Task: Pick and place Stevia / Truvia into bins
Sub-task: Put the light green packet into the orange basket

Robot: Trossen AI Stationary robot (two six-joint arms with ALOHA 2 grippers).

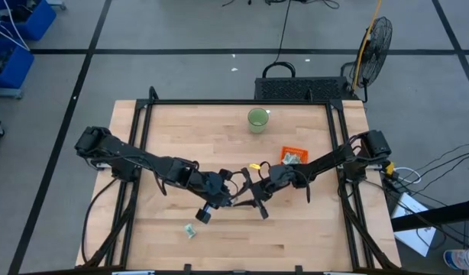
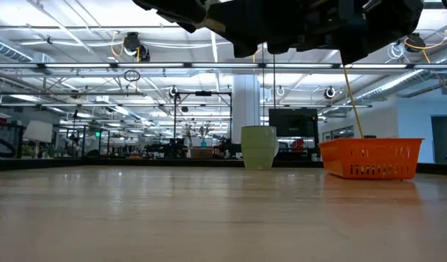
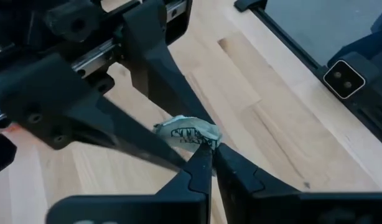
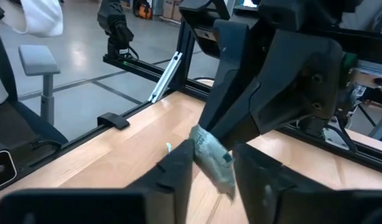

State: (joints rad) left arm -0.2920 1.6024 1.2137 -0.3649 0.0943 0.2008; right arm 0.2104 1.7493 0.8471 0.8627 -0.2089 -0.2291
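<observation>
1. Both grippers meet above the table's middle — the left gripper (image 3: 206, 152) is pinched shut on a crumpled sachet (image 3: 190, 134).
2. The right gripper (image 4: 213, 163) straddles it, fingers parted.
3. Another sachet (image 1: 190, 230) lies near the front edge — well apart from the bin (image 1: 292, 156).

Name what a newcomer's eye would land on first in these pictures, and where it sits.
Both arms meet over the middle of the table: the left gripper is shut on a crumpled sachet, which hangs between the open fingers of the right gripper. An orange bin stands on the right side, and a stray sachet lies alone.
</observation>
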